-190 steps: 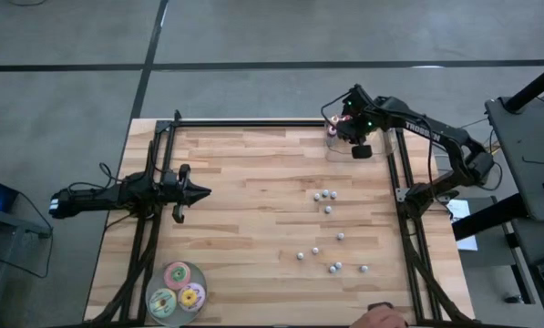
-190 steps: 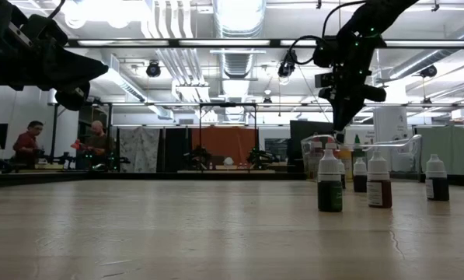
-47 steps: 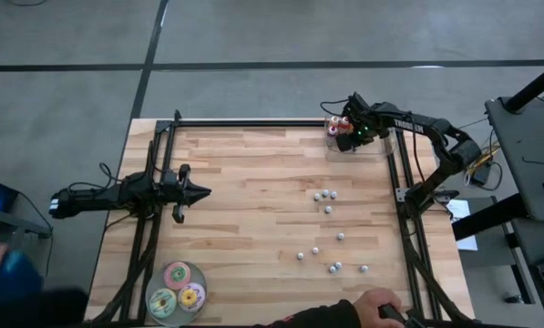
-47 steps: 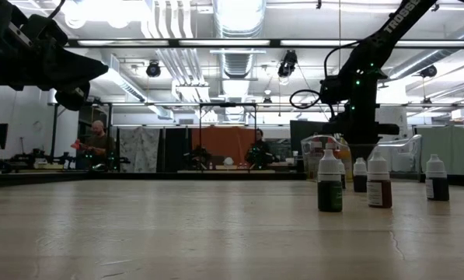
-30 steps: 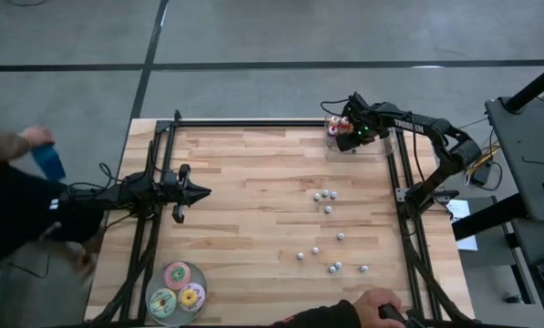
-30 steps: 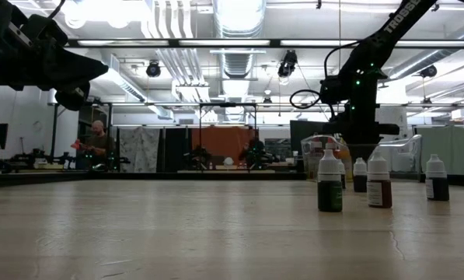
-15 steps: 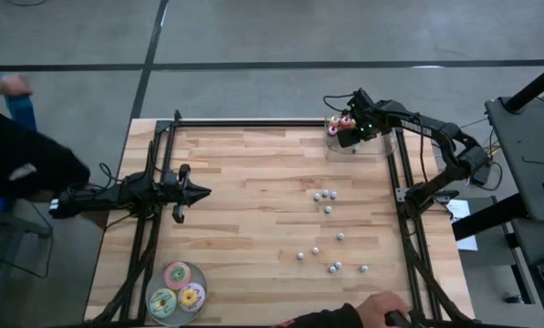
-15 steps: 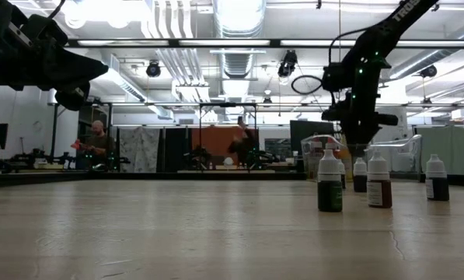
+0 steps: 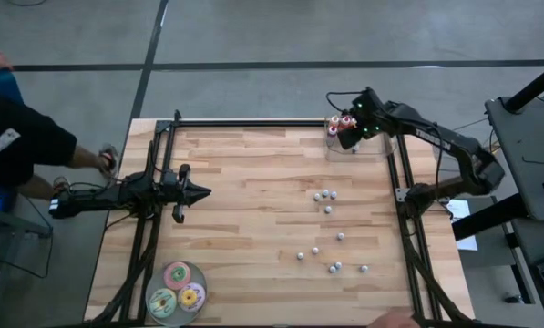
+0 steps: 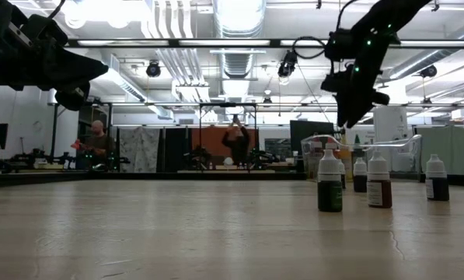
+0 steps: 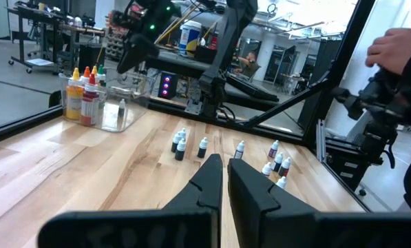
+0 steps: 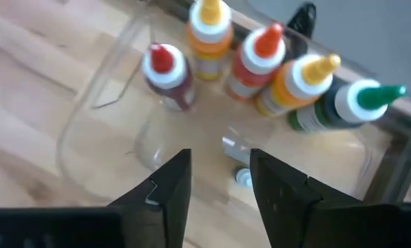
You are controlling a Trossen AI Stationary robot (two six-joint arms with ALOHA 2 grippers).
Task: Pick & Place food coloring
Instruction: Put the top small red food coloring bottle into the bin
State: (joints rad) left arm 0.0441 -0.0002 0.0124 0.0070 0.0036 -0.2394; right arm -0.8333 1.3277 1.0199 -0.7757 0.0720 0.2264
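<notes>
I see right gripper (image 12: 219, 180) empty, fingers apart, above clear bin (image 12: 102, 103) of food coloring (image 12: 167, 72); left gripper (image 11: 222, 165) together, parked.

Wooden table (image 9: 244, 210), butcher-block top, dark frame rails along left, far and right edges.
On it: clear container (image 9: 358, 141) at the far right corner with food coloring bottles (image 9: 340, 123) standing inside; loose small bottles (image 9: 324, 195) scattered over the right half; three flat discs (image 9: 179, 289), pink, green and yellow, at the near left.
</notes>
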